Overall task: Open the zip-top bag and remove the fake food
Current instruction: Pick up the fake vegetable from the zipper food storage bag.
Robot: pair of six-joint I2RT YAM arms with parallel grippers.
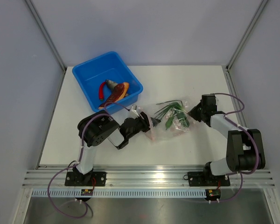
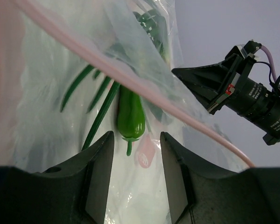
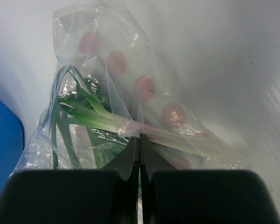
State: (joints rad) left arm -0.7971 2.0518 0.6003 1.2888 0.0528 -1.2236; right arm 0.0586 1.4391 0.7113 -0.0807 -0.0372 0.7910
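Where the right gripper (image 3: pixel 139 140) pinches, the clear zip-top bag (image 3: pixel 130 60) crinkles

Clear, crinkly, glossy plastic zip-top bag (image 1: pixel 170 122); smooth blue plastic tub (image 1: pixel 85 82); possibly matt white table (image 1: pixel 200 88).

The left arm (image 1: pixel 97 133) is folded low with its wrist reaching rightward. The black left fingers (image 2: pixel 99 172) stand apart and clamp nothing. Facing them, the right arm (image 1: pixel 226 128) stretches leftward. The black right fingers (image 3: pixel 123 163) are pressed together on a fold of the clear crinkly plastic zip-top bag (image 3: pixel 130 84).
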